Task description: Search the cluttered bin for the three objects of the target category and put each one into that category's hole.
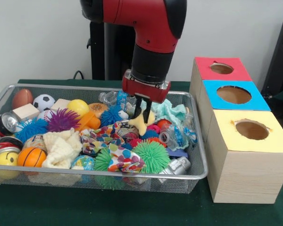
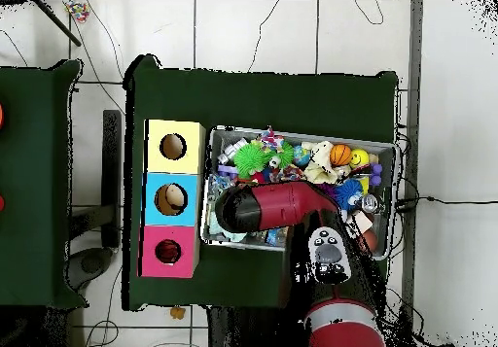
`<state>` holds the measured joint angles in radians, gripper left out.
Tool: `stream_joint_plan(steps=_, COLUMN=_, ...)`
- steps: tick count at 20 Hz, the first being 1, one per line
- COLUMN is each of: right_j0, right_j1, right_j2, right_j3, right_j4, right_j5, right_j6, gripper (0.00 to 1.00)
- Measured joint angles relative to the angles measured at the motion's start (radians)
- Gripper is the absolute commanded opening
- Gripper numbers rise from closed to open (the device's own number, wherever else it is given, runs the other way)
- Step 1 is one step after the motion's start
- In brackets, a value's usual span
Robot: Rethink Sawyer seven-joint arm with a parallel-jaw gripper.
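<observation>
While spiky green rubber balls (image 1: 152, 156) lie at the near edge of the wire mesh bin (image 1: 198, 172), the red gripper (image 1: 142, 114) farther back grips a pale yellow star-shaped toy (image 1: 141, 123) between narrowed fingers, amid the clutter.

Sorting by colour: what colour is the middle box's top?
Blue, clearest in the front view: middle box.

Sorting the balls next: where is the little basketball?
In the front view, the basketball lies at the bin's near left corner, between a yellow smiley ball and a cream cloth.
</observation>
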<state>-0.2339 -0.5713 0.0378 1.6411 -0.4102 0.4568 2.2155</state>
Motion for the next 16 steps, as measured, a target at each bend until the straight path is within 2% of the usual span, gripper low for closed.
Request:
stream_joint_plan(steps=3, right_j0=0.002, right_j1=-0.022, right_j2=0.001, right_j3=0.012, right_j4=0.004, right_j5=0.000, right_j6=0.000, gripper=0.00)
stream_joint_plan(steps=9, right_j0=0.000, right_j1=-0.117, right_j2=0.004, right_j3=0.080, right_j4=0.032, right_j5=0.007, right_j6=0.000, gripper=0.00)
stream_joint_plan(steps=13, right_j0=-0.006, right_j1=-0.215, right_j2=0.004, right_j3=0.157, right_j4=0.061, right_j5=0.025, right_j6=0.000, gripper=0.00)
stream_joint_plan(steps=16, right_j0=-0.005, right_j1=-0.254, right_j2=0.004, right_j3=0.191, right_j4=0.063, right_j5=0.025, right_j6=0.000, gripper=0.00)
